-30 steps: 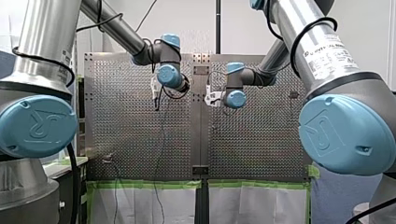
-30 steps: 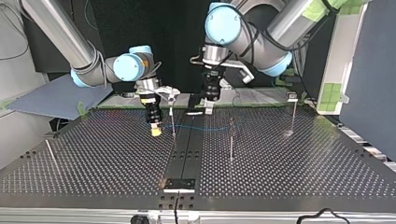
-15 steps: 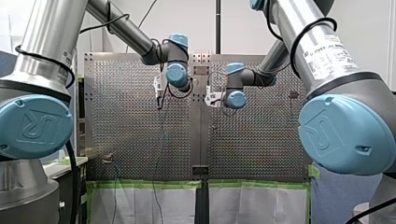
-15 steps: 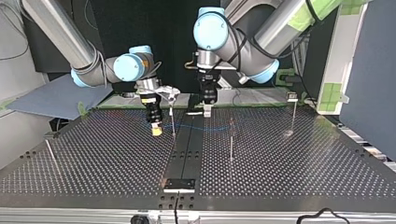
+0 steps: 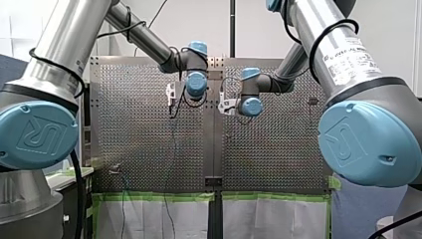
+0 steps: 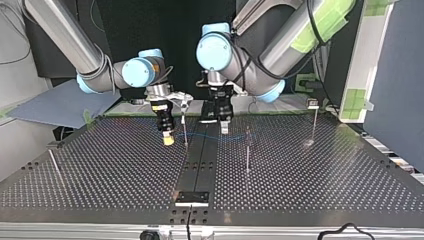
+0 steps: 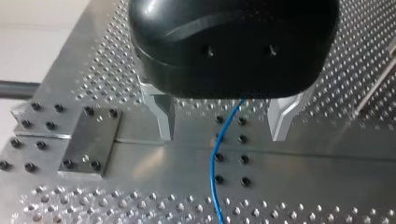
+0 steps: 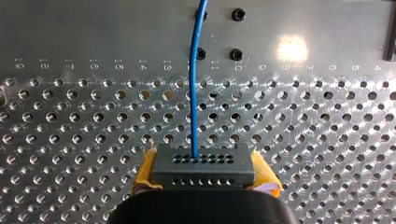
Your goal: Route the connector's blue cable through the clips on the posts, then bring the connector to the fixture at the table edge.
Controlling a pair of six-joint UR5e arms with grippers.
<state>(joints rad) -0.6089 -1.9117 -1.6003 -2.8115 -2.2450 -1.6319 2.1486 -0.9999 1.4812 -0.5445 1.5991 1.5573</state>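
Our right gripper [image 8: 205, 173] is clenched on the connector [image 8: 204, 161], with yellow pads [image 8: 145, 176] on both flanks. The blue cable [image 8: 193, 93] leaves the connector's face at the gripper's 12 o'clock and bows slightly over the worktop [image 8: 327, 116].

In the top view that run heads toward 3 o'clock from the connector, past a thin post [image 6: 185, 130] just beside the right gripper and on to our left gripper [image 6: 224, 129]. We cannot tell which side of the post it passes.

The left gripper is released. Its metal fingers [image 7: 161, 114] stand apart and straddle the cable, which runs through the gap across their closing line without touching them.

So our left arm is nearer the free run and our right nearer the connector. We judge the coming move turns on that straddle — closing would catch the cable squarely.

A second post [image 6: 247, 150] stands near, at 4 o'clock from the left gripper, and a third post [image 6: 314, 122] is well apart at 3 o'clock. What we take for the fixture [image 6: 191, 197] lies at 6 o'clock by the worktop's edge.
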